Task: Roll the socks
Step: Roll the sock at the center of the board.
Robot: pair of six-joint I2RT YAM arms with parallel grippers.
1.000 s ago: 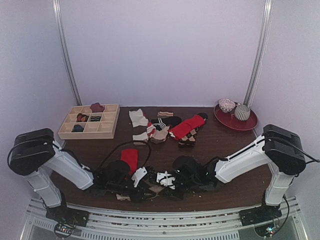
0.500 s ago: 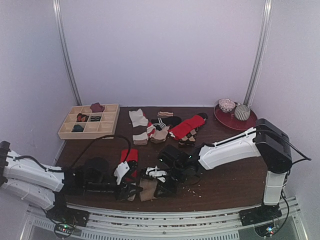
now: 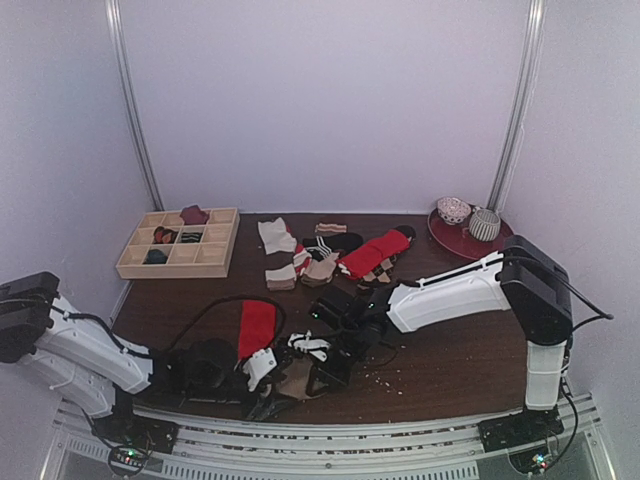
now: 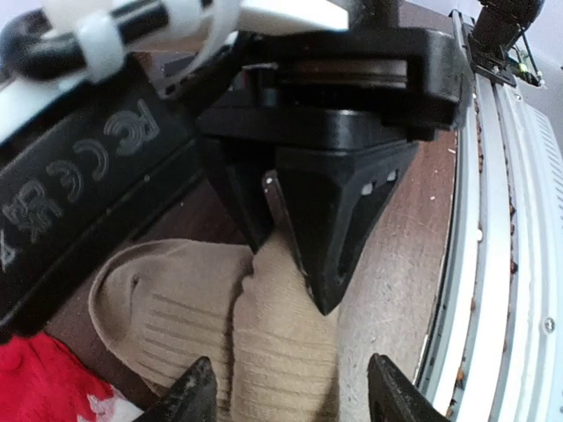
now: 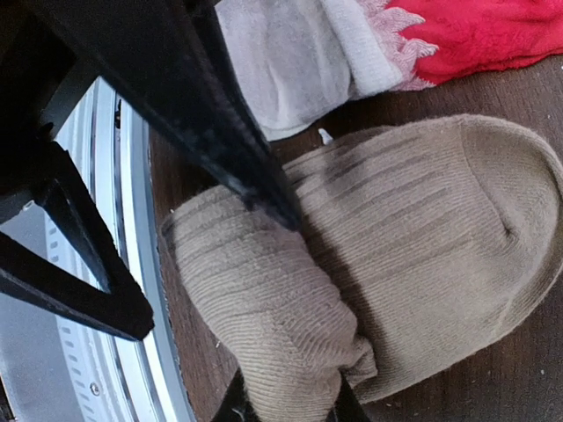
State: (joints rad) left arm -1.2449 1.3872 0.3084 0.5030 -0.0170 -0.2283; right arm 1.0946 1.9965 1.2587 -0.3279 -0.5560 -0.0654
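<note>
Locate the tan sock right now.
Top view: the tan sock lies folded by the table's front edge, left of centre, just below the red sock, between the left gripper and right gripper.

Brown table (image 3: 450,340) carries socks (image 3: 257,328), wooden tray (image 3: 170,270), plate (image 3: 497,250).

Arms low, reaching inward; left fingers (image 4: 195,397) parted, right fingers (image 4: 339,211) pinched
</note>
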